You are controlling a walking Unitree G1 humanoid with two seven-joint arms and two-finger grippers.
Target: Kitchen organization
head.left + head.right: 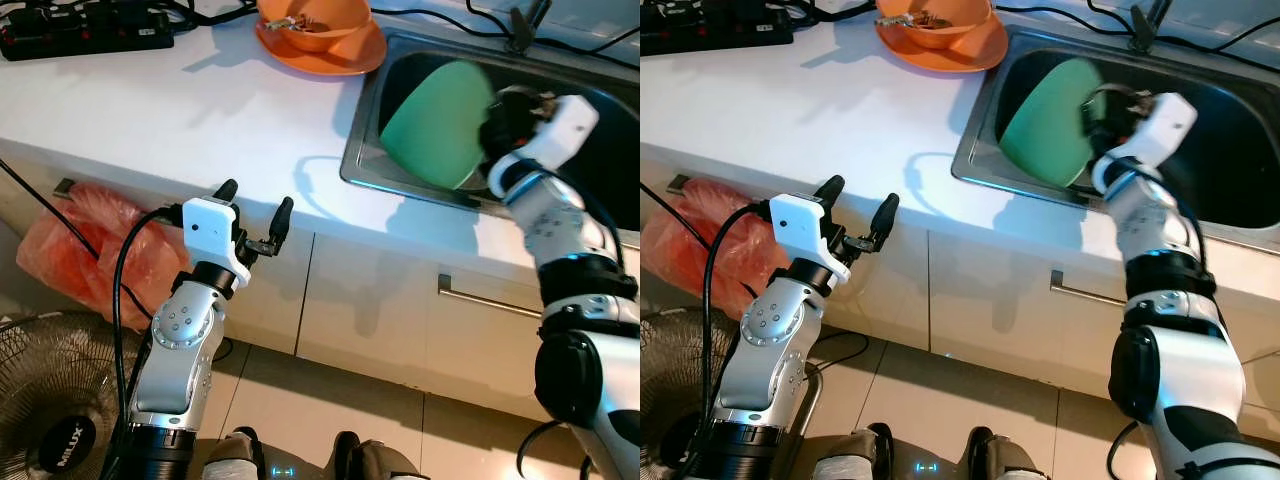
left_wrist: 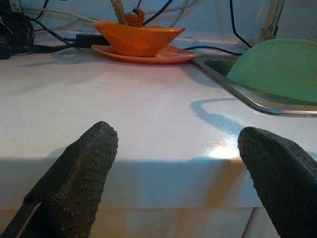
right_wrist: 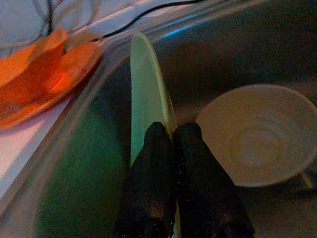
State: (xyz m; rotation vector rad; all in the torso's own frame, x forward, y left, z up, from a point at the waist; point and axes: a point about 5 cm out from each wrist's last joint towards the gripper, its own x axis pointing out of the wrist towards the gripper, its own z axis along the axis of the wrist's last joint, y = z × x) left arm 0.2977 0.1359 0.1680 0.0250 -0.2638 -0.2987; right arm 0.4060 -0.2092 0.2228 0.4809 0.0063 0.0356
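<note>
Green plate [image 1: 435, 125] on edge in sink [image 1: 365, 120], pinched by right claw [image 3: 171, 136]

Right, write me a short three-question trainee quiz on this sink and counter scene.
1. True or false: the right tool is shut on the rim of the green plate.
2. Where does the white bowl lie? A) on the counter B) in the sink C) on the floor
3. Fill in: the orange bowl sits on an orange ____.

Key:
1. True; the plate stands on edge in the sink.
2. B, beside the green plate.
3. Plate. The left tool is open in front of the counter edge.
</note>
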